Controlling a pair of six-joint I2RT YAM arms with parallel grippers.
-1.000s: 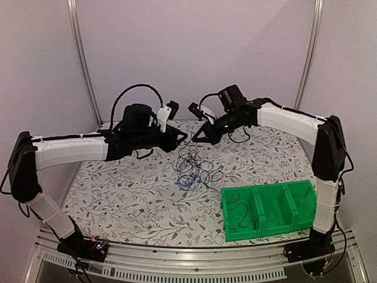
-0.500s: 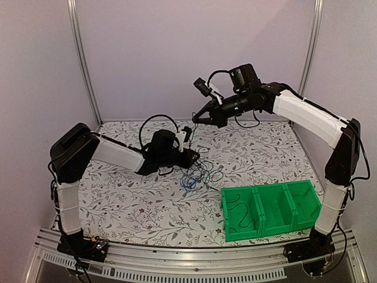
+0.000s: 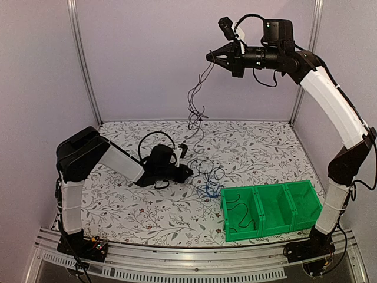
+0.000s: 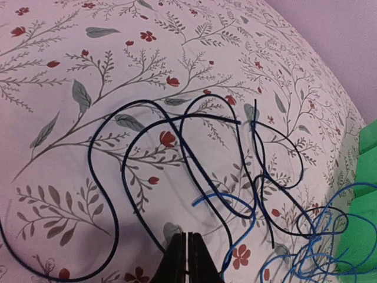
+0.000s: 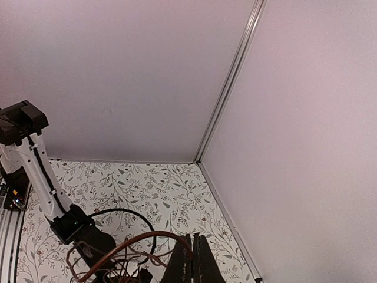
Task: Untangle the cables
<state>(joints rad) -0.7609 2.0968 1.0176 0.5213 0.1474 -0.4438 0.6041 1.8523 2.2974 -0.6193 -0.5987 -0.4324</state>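
Right claw (image 3: 211,57), top of the overhead view, is clenched on a black cable (image 3: 189,97) dangling to the tangled cables (image 3: 205,174) on the bench (image 3: 129,206). The left claw (image 4: 187,256) is pressed closed at the tangle.

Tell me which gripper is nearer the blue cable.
Left. The left gripper sits low on the table, just beside the blue cable. The right gripper is high over the far side, with a black cable dangling from its shut jaws.
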